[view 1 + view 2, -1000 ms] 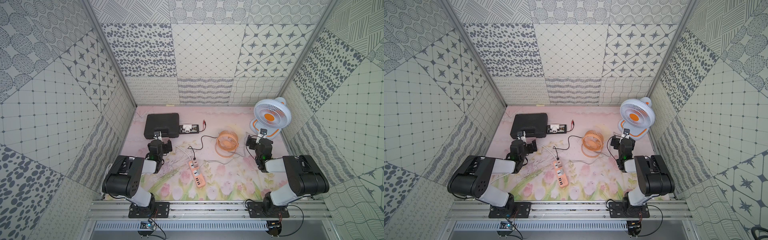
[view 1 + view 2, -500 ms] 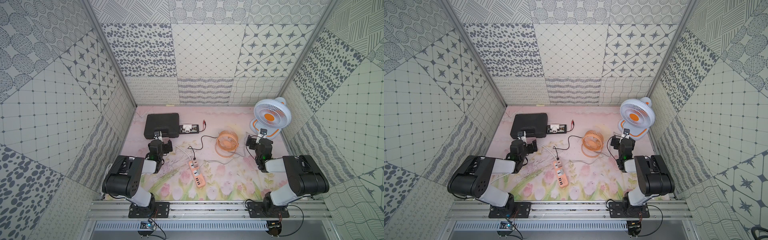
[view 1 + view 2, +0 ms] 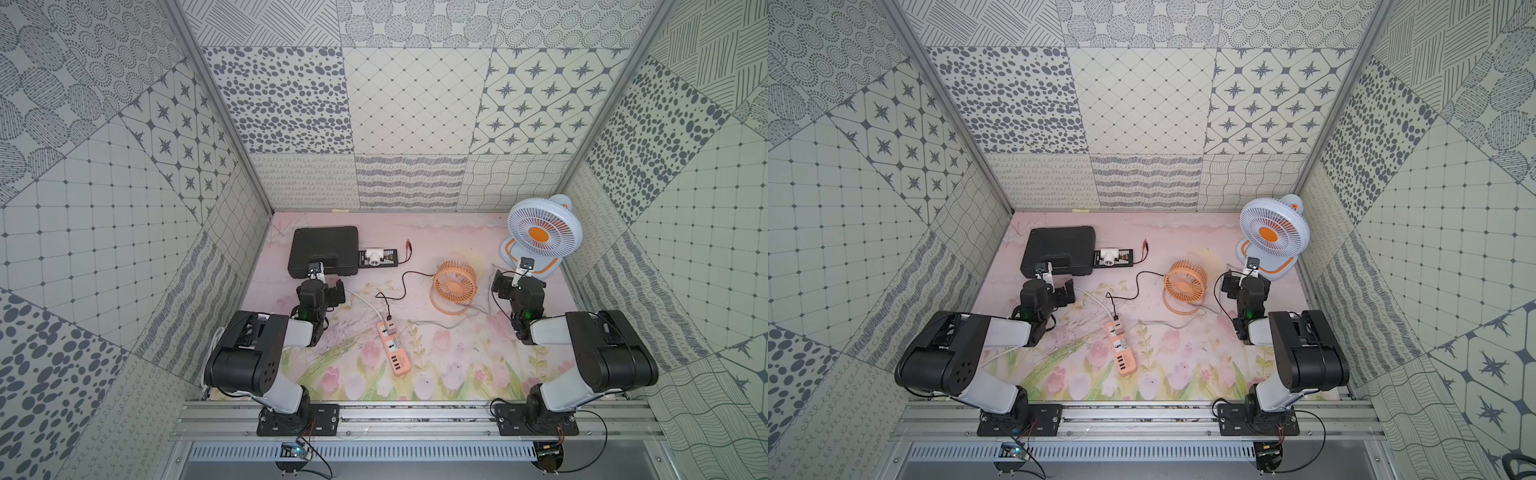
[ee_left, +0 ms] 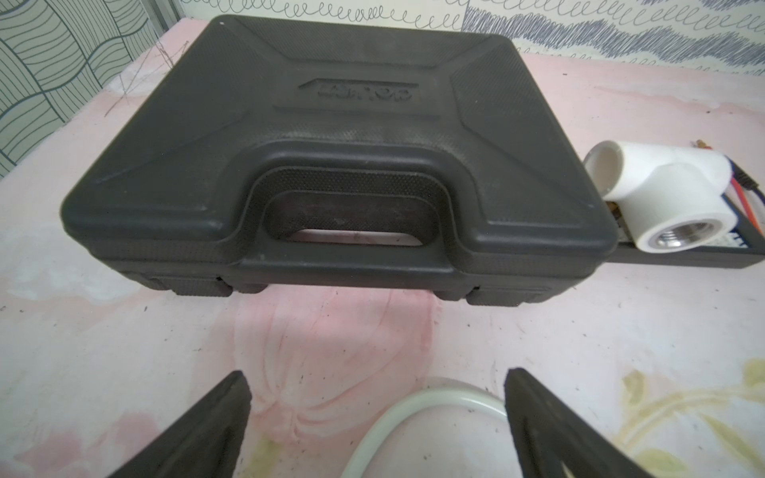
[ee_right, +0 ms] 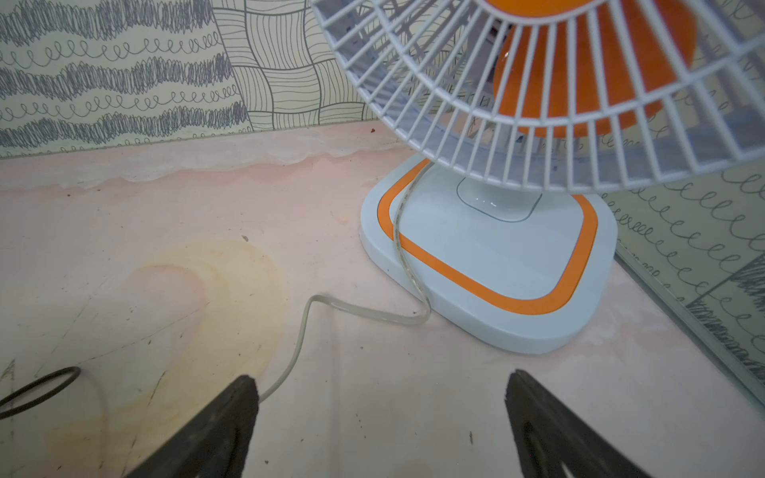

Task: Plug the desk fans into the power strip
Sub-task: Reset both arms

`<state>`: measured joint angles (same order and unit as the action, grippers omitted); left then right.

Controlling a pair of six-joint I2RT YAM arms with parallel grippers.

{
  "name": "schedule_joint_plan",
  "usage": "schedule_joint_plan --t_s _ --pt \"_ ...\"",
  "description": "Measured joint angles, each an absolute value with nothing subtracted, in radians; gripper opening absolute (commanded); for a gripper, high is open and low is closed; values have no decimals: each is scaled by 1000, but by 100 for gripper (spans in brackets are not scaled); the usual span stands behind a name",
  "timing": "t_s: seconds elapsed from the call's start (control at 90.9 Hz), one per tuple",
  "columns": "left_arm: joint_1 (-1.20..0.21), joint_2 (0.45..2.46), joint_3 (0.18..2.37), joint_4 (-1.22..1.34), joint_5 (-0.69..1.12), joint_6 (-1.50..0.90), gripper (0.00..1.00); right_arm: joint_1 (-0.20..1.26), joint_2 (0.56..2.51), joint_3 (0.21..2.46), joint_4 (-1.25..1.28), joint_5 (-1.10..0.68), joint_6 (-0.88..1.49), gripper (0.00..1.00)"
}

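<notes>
Two robot arms sit at the near edge of a flowered table [image 3: 457, 374], each gripper spread wide and holding nothing. The left gripper [image 4: 374, 376] faces a black tool case [image 4: 331, 136] at centre left in both top views. The right gripper [image 5: 381, 378] faces the base of the desk fan [image 3: 540, 232], which stands upright at the upper right of the table, close to the side wall. The power strip [image 3: 395, 349] lies flat mid-table, between the arms and well apart from the fan. Its white cord [image 3: 361, 297] runs off toward the left arm.

A pale cord [image 5: 410, 256] drops off the fan's base and trails across the table toward the strip. The plugging-in is either yet to be done or already complete, and the top views are too small to settle which. A plug [image 3: 388, 326] sits in the strip's far socket, and its black cord [image 3: 403, 286] seems to lead to a small orange fan [image 3: 455, 284] nearby. A small pale object [image 3: 397, 343] shows at the second socket, but whether it is the desk fan's plug cannot be made out. The pale cord's end is lost among the printed flowers. Neither wrist view shows the sockets.
</notes>
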<state>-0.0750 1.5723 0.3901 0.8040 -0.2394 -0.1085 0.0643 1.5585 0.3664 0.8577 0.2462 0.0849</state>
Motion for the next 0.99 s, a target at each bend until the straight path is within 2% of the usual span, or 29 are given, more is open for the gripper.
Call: schedule_joint_plan --t_s 0.991 --pt "-75 1572 390 804 -236 -109 99 64 1559 366 858 246 85 97"
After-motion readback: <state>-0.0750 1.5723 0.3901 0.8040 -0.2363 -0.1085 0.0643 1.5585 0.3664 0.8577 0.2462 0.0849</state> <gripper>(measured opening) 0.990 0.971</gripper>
